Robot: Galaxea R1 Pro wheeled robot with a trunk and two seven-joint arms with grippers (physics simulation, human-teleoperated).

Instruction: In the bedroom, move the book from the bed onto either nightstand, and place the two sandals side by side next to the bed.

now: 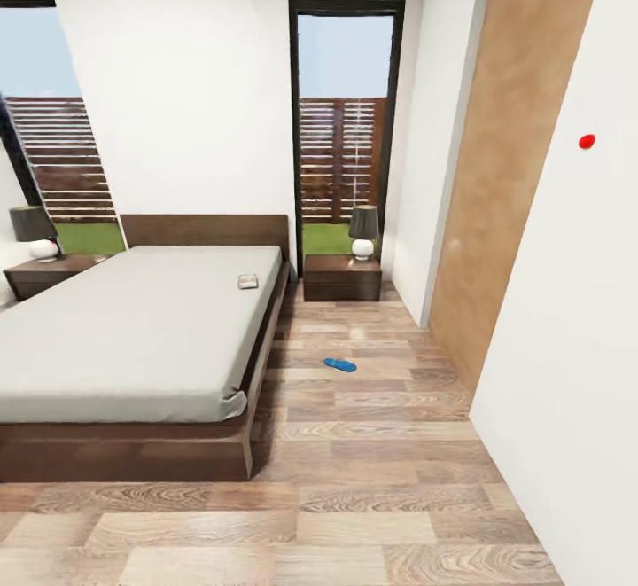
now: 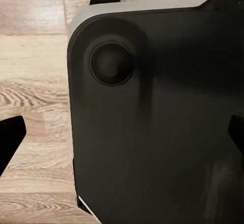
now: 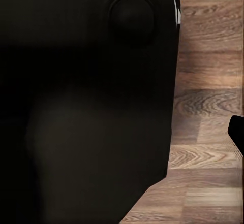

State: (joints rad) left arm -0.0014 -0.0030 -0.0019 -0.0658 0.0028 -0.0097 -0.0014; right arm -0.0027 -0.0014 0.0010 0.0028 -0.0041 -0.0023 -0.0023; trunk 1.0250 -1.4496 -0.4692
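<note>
The bed [image 1: 133,329] takes up the left of the bedroom, its pale mattress sitting in a dark wooden frame with the headboard against the white far wall. The book [image 1: 248,281] lies flat on the mattress near the right edge, up toward the headboard end. One blue sandal [image 1: 339,364] rests on the plank floor [image 1: 372,480] to the right of the bed, apart from the frame; I can spot just that one. A nightstand [image 1: 342,277] stands beside the head of the bed under the tall window [image 1: 344,125], carrying a lamp [image 1: 362,230] with a dark shade, and a second nightstand [image 1: 49,274] with its own lamp [image 1: 35,231] sits on the bed's far side. A wooden door [image 1: 509,160] runs along the right wall. From the wrist cameras, each arm hangs over the robot's dark base [image 2: 162,117] with floorboards beside it, well away from the book and sandal. Only dark tips of the left fingers [image 2: 10,137] and right fingers [image 3: 238,130] poke in at the frame edges, seemingly spread with nothing between them, though I cannot tell for sure.
</note>
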